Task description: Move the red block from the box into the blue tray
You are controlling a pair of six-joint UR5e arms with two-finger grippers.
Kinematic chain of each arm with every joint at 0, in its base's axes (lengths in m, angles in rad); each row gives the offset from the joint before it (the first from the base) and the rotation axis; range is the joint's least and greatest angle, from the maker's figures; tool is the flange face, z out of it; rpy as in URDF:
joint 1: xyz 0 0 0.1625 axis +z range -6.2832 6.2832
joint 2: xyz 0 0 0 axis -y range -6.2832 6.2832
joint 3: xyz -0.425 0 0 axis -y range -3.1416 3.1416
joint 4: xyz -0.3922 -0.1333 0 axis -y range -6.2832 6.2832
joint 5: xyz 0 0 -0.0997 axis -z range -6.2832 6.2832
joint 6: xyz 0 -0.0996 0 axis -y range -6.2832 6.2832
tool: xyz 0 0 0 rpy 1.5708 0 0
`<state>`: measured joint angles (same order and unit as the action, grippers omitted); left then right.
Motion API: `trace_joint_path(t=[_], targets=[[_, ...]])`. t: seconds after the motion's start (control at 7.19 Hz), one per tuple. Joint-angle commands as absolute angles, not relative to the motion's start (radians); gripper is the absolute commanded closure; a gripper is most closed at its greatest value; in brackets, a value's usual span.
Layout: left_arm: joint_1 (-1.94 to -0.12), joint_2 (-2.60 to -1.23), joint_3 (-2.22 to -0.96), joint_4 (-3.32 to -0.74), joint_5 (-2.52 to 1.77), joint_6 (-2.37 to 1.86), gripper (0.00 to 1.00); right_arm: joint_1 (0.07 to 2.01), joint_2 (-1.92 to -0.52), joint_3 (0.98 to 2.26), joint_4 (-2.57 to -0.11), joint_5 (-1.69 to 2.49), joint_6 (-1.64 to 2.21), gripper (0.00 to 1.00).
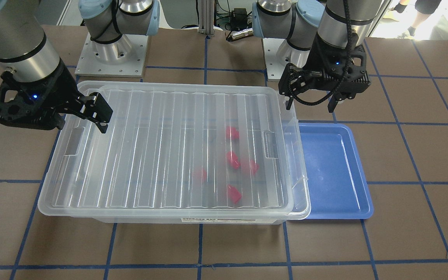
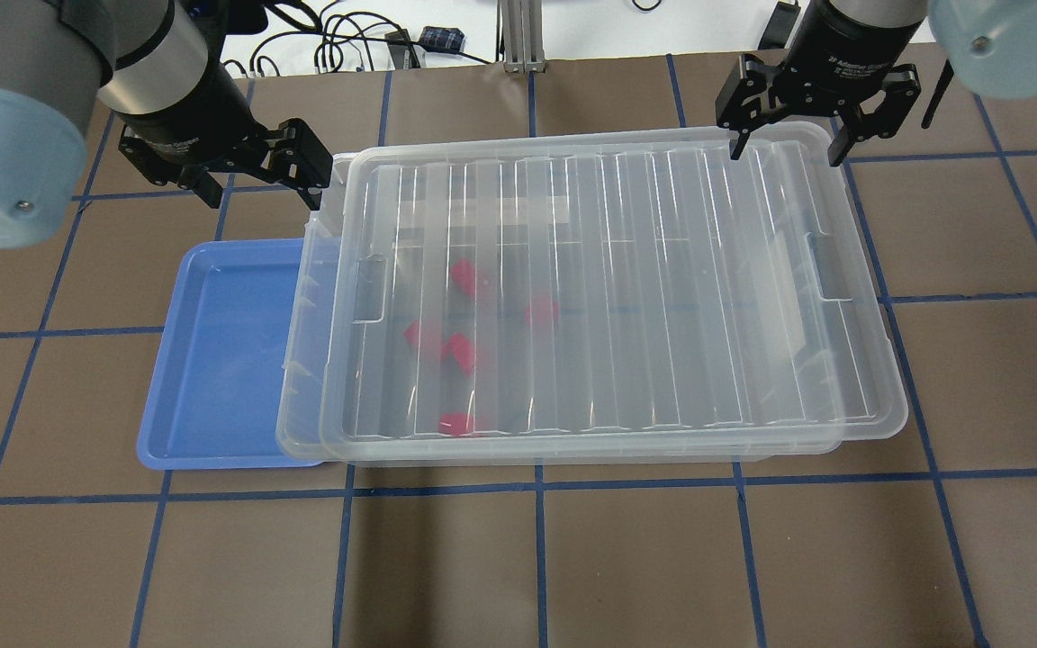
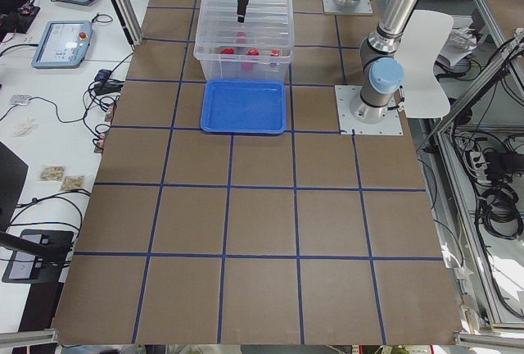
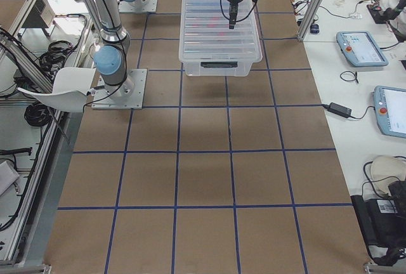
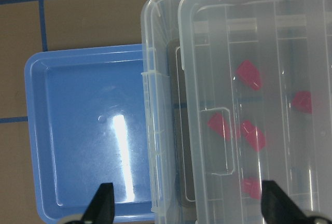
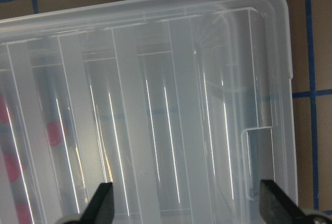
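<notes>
Several red blocks (image 1: 231,159) (image 2: 460,351) (image 5: 249,74) lie inside the clear box (image 1: 208,219) (image 2: 298,396). Its ribbed lid (image 1: 150,147) (image 2: 662,288) (image 6: 171,105) rests on top, shifted away from the tray so a narrow strip of the box is uncovered at that end. The blue tray (image 1: 333,171) (image 2: 221,360) (image 5: 83,130) sits empty against that end, partly under the box rim. My left gripper (image 1: 309,105) (image 2: 257,184) (image 5: 189,206) hovers open and empty above the middle of the box's tray-side end. My right gripper (image 1: 81,120) (image 2: 786,151) (image 6: 187,206) hovers open and empty above the middle of the lid's opposite end.
The table (image 2: 536,558) is brown with blue tape grid lines. The two arm bases (image 1: 111,54) (image 1: 282,58) stand behind the box. Cables and an aluminium post (image 2: 518,36) sit at the table's far edge in the overhead view.
</notes>
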<state>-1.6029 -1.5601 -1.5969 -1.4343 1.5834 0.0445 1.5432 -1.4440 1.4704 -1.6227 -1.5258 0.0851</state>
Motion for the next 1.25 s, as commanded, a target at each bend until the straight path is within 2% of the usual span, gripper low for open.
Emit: trace_joint_path(t=[0.0,1.11], targets=[[-1.601,-1.56,-1.597,-1.434,1.585,0.044,0.0,1.543,-1.442,1.471,-1.623,-1.526,0.08,0.0],[-1.601,-1.559,-1.597,-1.434,1.586,0.044,0.0,1.54,-1.42,1.462,-1.624,-1.517,0.064,0.0]])
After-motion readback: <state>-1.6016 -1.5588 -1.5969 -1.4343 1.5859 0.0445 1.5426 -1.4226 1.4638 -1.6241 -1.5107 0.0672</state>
